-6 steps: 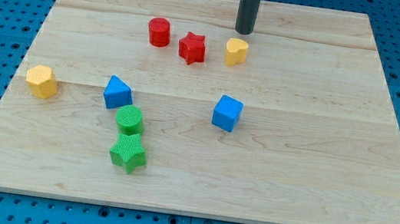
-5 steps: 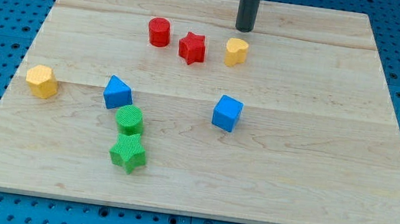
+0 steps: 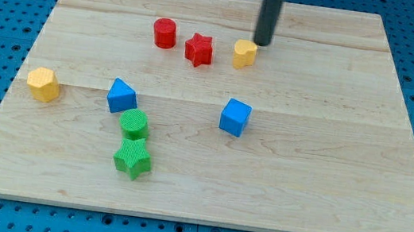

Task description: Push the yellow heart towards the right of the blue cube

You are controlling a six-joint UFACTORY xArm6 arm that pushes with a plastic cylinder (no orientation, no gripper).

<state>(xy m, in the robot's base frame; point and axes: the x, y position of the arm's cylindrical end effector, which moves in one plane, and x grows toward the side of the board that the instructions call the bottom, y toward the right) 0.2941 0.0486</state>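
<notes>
The yellow heart (image 3: 244,54) lies on the wooden board (image 3: 331,148) near the view's top, right of the red star (image 3: 198,49). The blue cube (image 3: 235,117) sits below it, about mid-board. My tip (image 3: 263,43) is just up and to the right of the yellow heart, very close to it or touching its upper right edge. The rod rises out of the view's top.
A red cylinder (image 3: 165,33) stands left of the red star. A yellow block (image 3: 43,84) is at the view's left. A blue triangular block (image 3: 121,95), a green cylinder (image 3: 134,124) and a green star (image 3: 132,158) cluster at lower left.
My tip has moved right and slightly down, from above the yellow heart to its upper right side. No block has visibly moved.
</notes>
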